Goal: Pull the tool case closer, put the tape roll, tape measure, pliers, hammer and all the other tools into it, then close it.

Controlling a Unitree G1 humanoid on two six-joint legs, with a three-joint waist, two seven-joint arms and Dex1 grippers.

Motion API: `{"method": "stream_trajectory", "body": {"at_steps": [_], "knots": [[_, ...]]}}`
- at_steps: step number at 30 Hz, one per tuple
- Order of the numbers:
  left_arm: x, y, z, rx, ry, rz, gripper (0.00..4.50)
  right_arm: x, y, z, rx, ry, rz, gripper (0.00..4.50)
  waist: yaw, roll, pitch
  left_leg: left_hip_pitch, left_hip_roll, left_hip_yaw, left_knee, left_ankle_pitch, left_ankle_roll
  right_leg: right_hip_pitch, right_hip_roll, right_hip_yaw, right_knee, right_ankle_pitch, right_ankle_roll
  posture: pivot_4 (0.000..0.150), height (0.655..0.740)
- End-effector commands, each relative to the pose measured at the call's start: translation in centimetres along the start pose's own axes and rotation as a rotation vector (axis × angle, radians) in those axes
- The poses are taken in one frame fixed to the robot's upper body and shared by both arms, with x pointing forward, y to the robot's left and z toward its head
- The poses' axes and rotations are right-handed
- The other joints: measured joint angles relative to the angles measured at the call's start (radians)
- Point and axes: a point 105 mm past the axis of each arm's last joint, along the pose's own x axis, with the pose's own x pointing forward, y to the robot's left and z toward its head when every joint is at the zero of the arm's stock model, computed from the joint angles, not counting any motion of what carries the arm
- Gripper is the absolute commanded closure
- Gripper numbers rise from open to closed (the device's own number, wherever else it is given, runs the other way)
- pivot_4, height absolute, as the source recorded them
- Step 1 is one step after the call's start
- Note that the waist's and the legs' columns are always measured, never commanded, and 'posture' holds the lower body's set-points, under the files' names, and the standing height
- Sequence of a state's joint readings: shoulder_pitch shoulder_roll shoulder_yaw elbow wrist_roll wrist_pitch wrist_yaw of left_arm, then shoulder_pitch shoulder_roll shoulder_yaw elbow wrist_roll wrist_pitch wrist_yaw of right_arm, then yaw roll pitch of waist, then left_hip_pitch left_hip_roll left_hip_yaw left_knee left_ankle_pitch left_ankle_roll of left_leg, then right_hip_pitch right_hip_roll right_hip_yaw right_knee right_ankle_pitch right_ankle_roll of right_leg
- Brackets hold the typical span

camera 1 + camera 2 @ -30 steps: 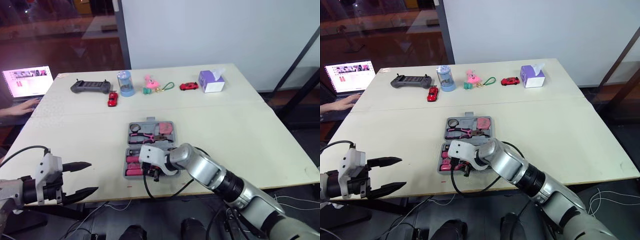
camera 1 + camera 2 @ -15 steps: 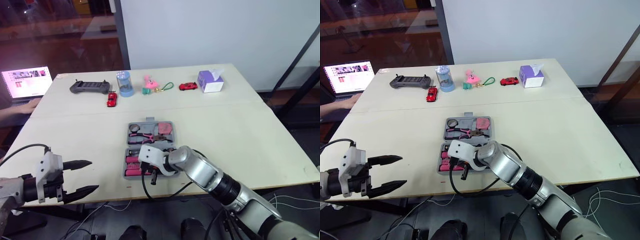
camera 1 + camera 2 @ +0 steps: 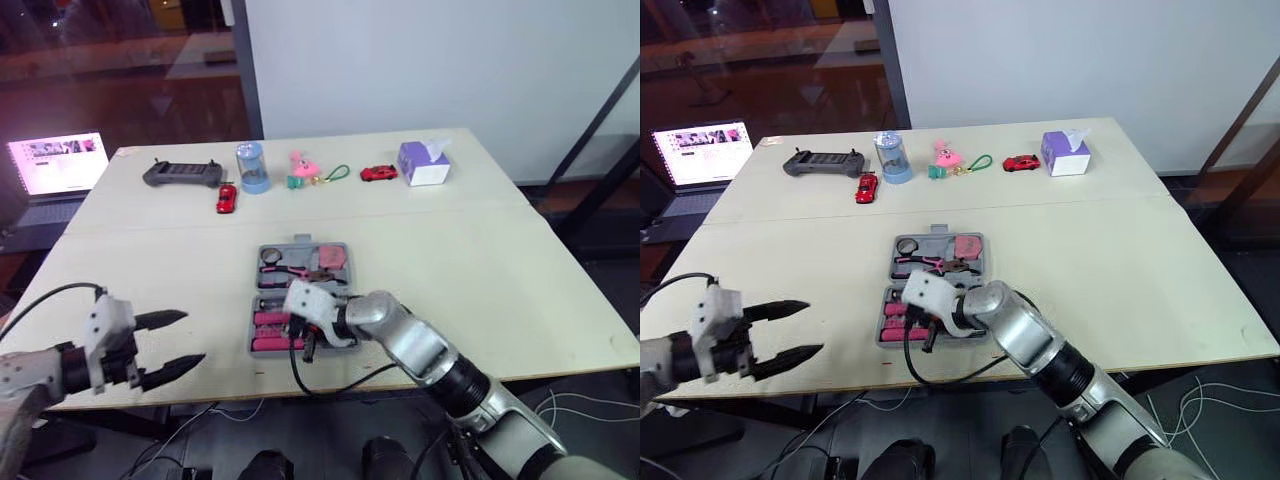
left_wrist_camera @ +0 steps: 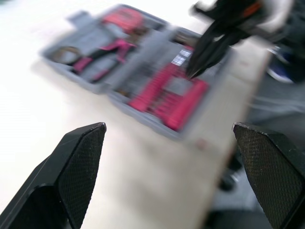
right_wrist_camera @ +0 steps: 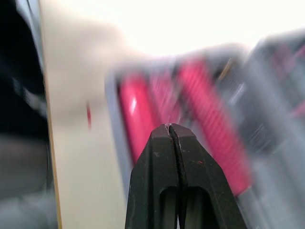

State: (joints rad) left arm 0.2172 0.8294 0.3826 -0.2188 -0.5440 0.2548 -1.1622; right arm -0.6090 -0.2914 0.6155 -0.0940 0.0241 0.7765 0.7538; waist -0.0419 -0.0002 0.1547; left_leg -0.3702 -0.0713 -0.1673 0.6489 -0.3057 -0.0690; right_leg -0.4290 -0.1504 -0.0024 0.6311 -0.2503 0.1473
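Grey plastic tool case [image 3: 299, 241] lies open flat on cream tabletop [image 3: 480, 260], at middle of near edge. Close to robot, so easy to reach. Pink-handled pliers [image 3: 290, 272] sit in far half, row of pink tools [image 3: 268, 320] in near half.

Right gripper [image 3: 309, 350] low over near half, two black fingers pressed together, holding nothing. Maybe poking tool down into slot.

Left gripper [image 3: 193, 338] by near left corner, fingers spread wide, empty, well apart from case. Maybe starting towards case.

Guess: packing almost done, lid not yet shut.
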Motion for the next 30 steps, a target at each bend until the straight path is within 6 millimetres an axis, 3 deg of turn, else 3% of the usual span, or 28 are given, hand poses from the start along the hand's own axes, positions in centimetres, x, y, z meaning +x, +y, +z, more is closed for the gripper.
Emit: {"method": "stream_trajectory", "body": {"at_steps": [1,2,5,9,14,19,27,30], "knots": [[3.0,4.9,-0.6,-0.109,-0.065,0.307,0.00,-6.2,-4.9,6.3,0.082,-0.355,-0.207,4.48,0.003,0.000,0.000,0.000,0.000,0.000,0.000,0.000,0.000,0.000,0.000,0.000,0.000,0.000,0.000,0.150,0.7400],[3.6,5.3,-0.8,-0.122,-0.070,0.319,0.00,-6.9,-5.9,5.8,0.112,-0.353,-0.253,4.48,0.007,-0.001,0.000,0.000,0.000,-0.001,0.000,0.000,-0.001,0.000,0.000,0.000,0.000,0.000,0.000,0.150,0.7400],[5.2,6.7,-1.6,-0.163,-0.066,0.366,0.63,-8.1,-9.1,1.7,0.171,-0.214,-0.411,4.50,0.004,-0.003,-0.002,0.000,0.000,-0.002,0.001,0.001,-0.002,0.001,0.000,0.000,0.001,0.000,0.000,0.150,0.7400],[7.3,7.9,-2.1,-0.176,-0.061,0.390,2.35,-8.8,-11.4,-4.0,0.199,0.008,-0.561,4.50,0.003,-0.003,-0.002,0.000,-0.001,-0.001,0.001,0.001,-0.002,0.001,0.000,0.000,0.000,0.000,0.000,0.150,0.7400],[10.3,8.0,-3.5,-0.141,0.022,0.340,4.42,-7.4,-10.9,-8.0,0.202,0.166,-0.541,4.50,-0.005,-0.003,-0.002,0.000,-0.001,0.000,0.001,0.001,-0.002,0.000,0.000,0.000,0.001,0.000,0.000,0.150,0.7400],[12.9,7.5,-4.5,-0.093,0.099,0.271,4.48,-6.1,-10.1,-8.7,0.177,0.207,-0.482,4.50,-0.013,-0.003,-0.002,0.000,-0.001,0.001,0.001,0.001,-0.003,0.000,0.000,0.000,0.000,0.000,0.000,0.150,0.7400],[17.0,4.2,-4.1,-0.021,0.100,0.103,4.48,-4.0,-9.2,-6.3,0.132,0.156,-0.406,4.50,-0.012,-0.003,-0.002,-0.001,-0.001,0.000,0.002,0.001,-0.003,0.000,0.000,0.000,0.001,0.000,0.000,0.150,0.7400],[17.4,2.7,-4.1,-0.009,0.100,0.039,4.48,-3.5,-8.7,-5.2,0.095,0.136,-0.370,4.50,-0.009,-0.003,-0.002,-0.001,-0.001,0.000,0.002,0.001,-0.003,0.000,-0.001,0.000,0.001,0.000,0.000,0.150,0.7400]]}}
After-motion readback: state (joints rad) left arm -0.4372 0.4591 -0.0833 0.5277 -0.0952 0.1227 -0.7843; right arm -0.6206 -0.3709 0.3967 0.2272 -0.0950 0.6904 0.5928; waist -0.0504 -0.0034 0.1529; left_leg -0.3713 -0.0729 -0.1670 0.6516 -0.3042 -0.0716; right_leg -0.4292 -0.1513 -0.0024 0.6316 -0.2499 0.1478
